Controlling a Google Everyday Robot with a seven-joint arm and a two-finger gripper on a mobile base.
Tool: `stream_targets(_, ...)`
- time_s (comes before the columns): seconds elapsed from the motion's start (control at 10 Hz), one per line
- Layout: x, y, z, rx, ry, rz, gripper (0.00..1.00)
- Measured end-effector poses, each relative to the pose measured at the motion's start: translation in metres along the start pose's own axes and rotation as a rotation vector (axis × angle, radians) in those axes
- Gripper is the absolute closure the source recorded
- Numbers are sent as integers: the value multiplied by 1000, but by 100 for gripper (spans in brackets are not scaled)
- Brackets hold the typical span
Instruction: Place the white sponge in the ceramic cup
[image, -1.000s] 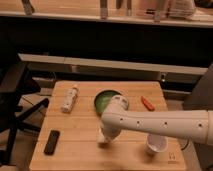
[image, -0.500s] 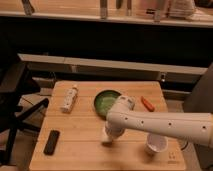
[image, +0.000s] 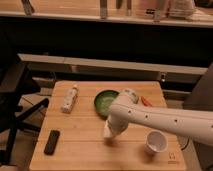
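The wooden table (image: 85, 150) fills the lower half of the frame, with a black chair (image: 15, 95) at its left edge. The robot's white arm (image: 165, 120) reaches in from the right, across the table's middle. Its gripper (image: 110, 134) points down above the boards at lower centre, closed tight. The pale piece pinched at its tip looks like the white sponge (image: 107, 132), though it is hard to separate from the fingers. Just above it is a green bowl (image: 102, 102), and a whitish bottle (image: 70, 98) lies farther left. The ceramic cup (image: 156, 141) stands upright at lower right, well apart from the gripper. A black remote (image: 51, 141) lies at lower left, and a small orange thing (image: 146, 101) shows right of the bowl.
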Motion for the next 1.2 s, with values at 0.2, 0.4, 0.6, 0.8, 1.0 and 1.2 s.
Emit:
stream_targets(0.2, 6, -2, -6, 9, -5, 13, 100)
stream_targets(0.4, 10, -8, -24, 11, -7, 23, 100)
stream_targets(0.6, 20, 9, -31, 13, -6, 42, 100)
stream_targets(0.8, 28, 15, -34, 17, -9, 49, 100)
stream_targets(1.0, 26, 7, -42, 21, -13, 54, 100)
stream_targets(1.2, 25, 6, -58, 21, -18, 73, 100)
